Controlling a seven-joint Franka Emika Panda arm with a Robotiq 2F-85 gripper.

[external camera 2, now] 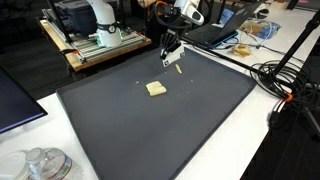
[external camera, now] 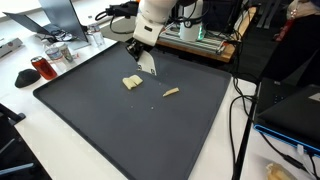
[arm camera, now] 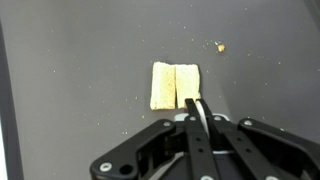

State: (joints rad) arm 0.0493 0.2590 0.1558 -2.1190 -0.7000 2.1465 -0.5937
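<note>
A pale yellow two-part cracker piece (arm camera: 175,85) lies flat on the dark mat (arm camera: 70,70); it also shows in both exterior views (external camera: 131,83) (external camera 2: 155,89). My gripper (arm camera: 197,108) hangs well above the mat beside the cracker's near edge, jaws pressed together with a thin white tool between them. In the exterior views the gripper (external camera: 148,63) (external camera 2: 170,60) hovers just behind the cracker. A smaller stick-shaped crumb piece (external camera: 171,92) (external camera 2: 179,70) lies apart on the mat, and a tiny crumb (arm camera: 220,46) sits beyond the cracker.
The mat (external camera: 120,130) covers most of a white table. A red can (external camera: 43,68), glass jars (external camera: 60,52) and a laptop (external camera: 60,15) stand past one edge. Cables (external camera 2: 285,85) and a food packet (external camera 2: 262,30) lie at another side. Clear containers (external camera 2: 40,165) sit near a corner.
</note>
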